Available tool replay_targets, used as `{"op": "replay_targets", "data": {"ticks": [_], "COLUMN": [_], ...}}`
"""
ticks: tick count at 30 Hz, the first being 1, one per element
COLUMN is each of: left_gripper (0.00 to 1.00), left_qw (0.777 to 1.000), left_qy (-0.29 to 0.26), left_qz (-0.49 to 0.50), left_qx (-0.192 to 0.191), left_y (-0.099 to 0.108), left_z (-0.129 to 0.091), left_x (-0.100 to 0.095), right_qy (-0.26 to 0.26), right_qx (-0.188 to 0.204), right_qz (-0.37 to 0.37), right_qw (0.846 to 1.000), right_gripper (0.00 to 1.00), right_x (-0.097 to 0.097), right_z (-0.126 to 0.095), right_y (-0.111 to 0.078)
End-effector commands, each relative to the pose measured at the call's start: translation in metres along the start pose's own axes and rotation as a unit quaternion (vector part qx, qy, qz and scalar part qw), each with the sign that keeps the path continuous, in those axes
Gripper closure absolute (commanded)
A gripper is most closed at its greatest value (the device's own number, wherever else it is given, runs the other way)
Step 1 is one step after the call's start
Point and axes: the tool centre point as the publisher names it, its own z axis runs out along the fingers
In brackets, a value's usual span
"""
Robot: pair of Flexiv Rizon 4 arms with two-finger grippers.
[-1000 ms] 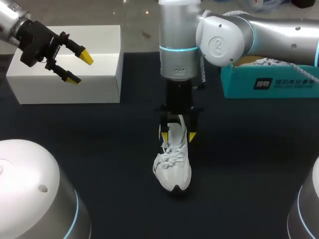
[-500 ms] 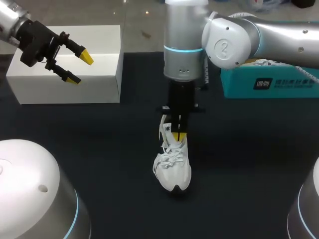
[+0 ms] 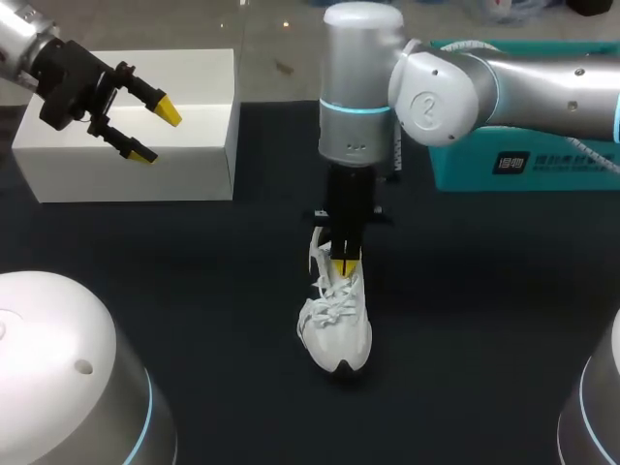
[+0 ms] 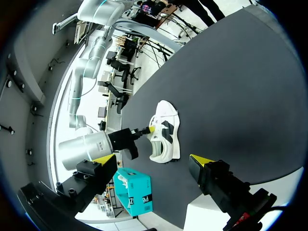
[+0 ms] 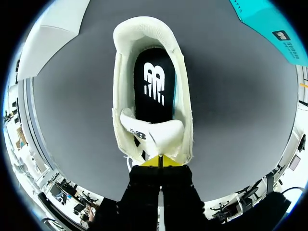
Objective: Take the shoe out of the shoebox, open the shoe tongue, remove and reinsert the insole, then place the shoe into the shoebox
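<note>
Right gripper (image 3: pixel 341 263): fingers pressed together, tips at the shoe's (image 3: pixel 335 325) tongue (image 5: pixel 154 134). Shoe stands upright on the dark table (image 3: pixel 194 291), well clear of the teal shoebox (image 3: pixel 523 160). Left gripper (image 3: pixel 153 128): fingers apart, far from the shoe, above a white box (image 3: pixel 184 160).

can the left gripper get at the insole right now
Probably not cleanly: the right gripper, shut on the tongue, stands right over the shoe and its insole. The left gripper hangs open over the white box.
</note>
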Motion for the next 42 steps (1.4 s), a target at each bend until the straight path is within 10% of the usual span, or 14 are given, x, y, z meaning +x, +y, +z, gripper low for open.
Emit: {"op": "replay_targets", "data": {"ticks": [1, 11, 16, 34, 37, 42], "left_gripper": [0.00, 0.00, 0.00, 0.00, 0.00, 0.00], "left_qw": [1.000, 1.000, 1.000, 1.000, 1.000, 1.000], "left_qy": [0.002, 0.002, 0.002, 0.002, 0.002, 0.002], "left_qz": [0.000, 0.000, 0.000, 0.000, 0.000, 0.000], "left_qx": [0.001, 0.001, 0.001, 0.001, 0.001, 0.001], "left_y": [0.001, 0.001, 0.001, 0.001, 0.001, 0.001], "left_z": [-0.001, -0.001, -0.001, -0.001, -0.001, -0.001], "left_x": [-0.001, -0.001, -0.001, -0.001, -0.001, -0.001], "right_qy": [-0.007, -0.012, -0.006, -0.006, -0.061, -0.118], "right_qx": [0.007, -0.058, -0.103, -0.103, -0.205, -0.261], "right_qz": [0.001, -0.090, -0.326, -0.326, -0.475, -0.568], "right_qw": [1.000, 0.994, 0.940, 0.940, 0.854, 0.772], "right_gripper": [1.00, 1.00, 1.00, 1.00, 1.00, 1.00], "right_x": [0.007, 0.006, 0.008, 0.008, 0.011, 0.012], "right_z": [0.006, -0.026, -0.029, -0.029, -0.049, -0.067], "right_y": [0.010, -0.008, -0.021, -0.021, -0.010, 0.003]}}
